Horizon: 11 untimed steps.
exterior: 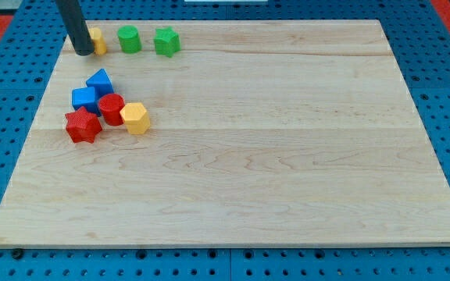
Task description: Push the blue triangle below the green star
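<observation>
Blocks are gathered at the upper left of the wooden board [287,156]. My tip [83,52] is pressed against a yellow block [98,40] in the top row, beside the green cylinder [129,38] and green star [166,41]. No fingers are fitted. Lower down, the blue triangle [100,80] is seen touching the blue cube [85,98], with the red cylinder [111,108], red star [82,126] and yellow hexagon [134,118] clustered alongside
</observation>
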Available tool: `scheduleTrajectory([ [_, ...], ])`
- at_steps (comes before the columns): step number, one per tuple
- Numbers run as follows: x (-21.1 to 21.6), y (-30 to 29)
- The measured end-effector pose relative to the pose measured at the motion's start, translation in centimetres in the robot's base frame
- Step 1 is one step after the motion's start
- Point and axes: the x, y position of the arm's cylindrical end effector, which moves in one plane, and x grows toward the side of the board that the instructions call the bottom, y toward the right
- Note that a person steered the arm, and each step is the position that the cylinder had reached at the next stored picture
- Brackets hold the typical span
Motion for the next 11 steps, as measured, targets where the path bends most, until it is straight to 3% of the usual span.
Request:
scheduleTrajectory([
  [2,0.5,0.0],
  [4,5.8,-2.1],
  [6,10.5,4.2],
  [7,10.5,7.6],
  [9,8.4,5.3],
  [11,8.1,12.5],
])
